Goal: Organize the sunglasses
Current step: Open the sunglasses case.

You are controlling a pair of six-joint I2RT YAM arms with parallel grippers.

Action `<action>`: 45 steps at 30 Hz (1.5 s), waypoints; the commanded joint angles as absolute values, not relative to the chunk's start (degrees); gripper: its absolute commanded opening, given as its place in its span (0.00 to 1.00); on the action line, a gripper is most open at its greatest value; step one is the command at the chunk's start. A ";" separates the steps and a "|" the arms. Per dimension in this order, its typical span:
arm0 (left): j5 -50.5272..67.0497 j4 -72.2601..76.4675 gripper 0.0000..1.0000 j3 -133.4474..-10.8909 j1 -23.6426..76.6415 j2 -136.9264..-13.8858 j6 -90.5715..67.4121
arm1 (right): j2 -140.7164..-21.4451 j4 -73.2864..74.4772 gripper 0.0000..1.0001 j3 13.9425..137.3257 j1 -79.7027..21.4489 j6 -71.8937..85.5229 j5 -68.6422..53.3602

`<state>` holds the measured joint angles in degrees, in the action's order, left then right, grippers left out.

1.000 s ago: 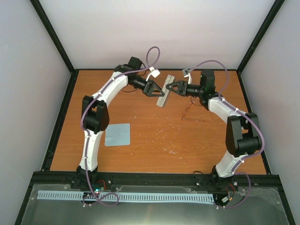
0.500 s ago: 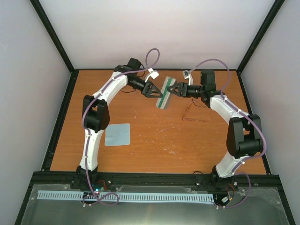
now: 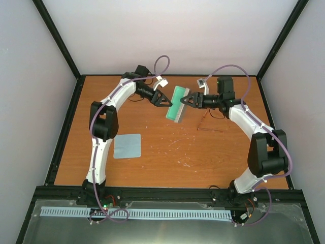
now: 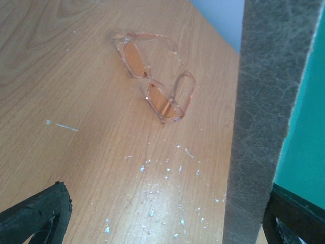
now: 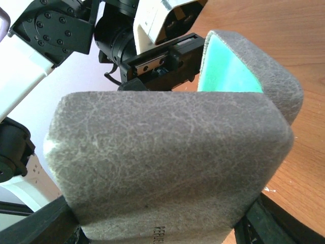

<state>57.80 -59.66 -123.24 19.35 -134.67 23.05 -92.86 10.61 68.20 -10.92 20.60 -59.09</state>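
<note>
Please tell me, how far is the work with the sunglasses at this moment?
Done: the grey case is open, its green lining showing. In hand: the left gripper and right gripper grip it from opposite sides. Left: the sunglasses lie on the table, not yet in the case.

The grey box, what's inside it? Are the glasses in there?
Inside the grey box only green lining shows, though the lid hides part. The sunglasses lie on the table, outside it.

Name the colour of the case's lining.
Green lining; clearest in the right wrist view.
</note>
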 commanded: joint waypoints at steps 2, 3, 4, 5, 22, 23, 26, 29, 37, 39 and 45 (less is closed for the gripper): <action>63.81 -57.27 0.99 -118.16 17.49 -128.62 25.04 | -89.90 -0.31 0.03 66.38 -10.64 26.82 -59.86; 65.84 -57.02 0.99 -115.93 17.49 -127.31 25.01 | -90.37 -2.04 0.03 66.40 -10.64 28.01 -59.70; 67.49 -56.77 0.99 -114.49 17.49 -126.59 24.98 | -90.85 -3.67 0.03 66.52 -10.63 29.10 -59.65; 69.09 -57.07 1.00 -113.29 17.49 -126.21 25.31 | -91.26 -5.00 0.03 66.77 -10.63 29.92 -59.68; 73.75 -55.59 0.65 -115.56 20.57 -129.13 20.47 | -91.21 -10.58 0.03 66.15 -10.79 34.06 -58.43; 73.41 -55.22 0.60 -115.73 21.01 -129.17 20.16 | -91.23 -10.74 0.03 66.17 -10.80 34.07 -58.37; 72.76 -53.23 0.42 -115.58 21.52 -129.11 18.12 | -91.23 -10.61 0.03 66.33 -10.81 33.94 -58.18; 73.02 -53.02 0.33 -116.49 21.53 -129.65 17.24 | -91.23 -9.96 0.03 66.42 -10.81 33.34 -57.96; 70.24 -54.53 0.01 -117.59 21.48 -128.50 17.84 | -91.31 -8.91 0.05 64.90 -10.90 31.99 -57.07; 69.19 -56.43 0.00 -118.74 21.45 -128.70 18.71 | -91.30 -8.06 0.05 64.72 -10.88 31.20 -56.59; 63.45 -62.81 0.00 -124.52 21.03 -130.37 22.99 | -91.32 -3.87 0.35 64.71 -10.82 28.56 -54.50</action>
<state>65.91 -57.82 -117.75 21.69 -129.34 19.05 -92.36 -7.73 65.45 -10.96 32.10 -56.97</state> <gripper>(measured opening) 0.156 0.662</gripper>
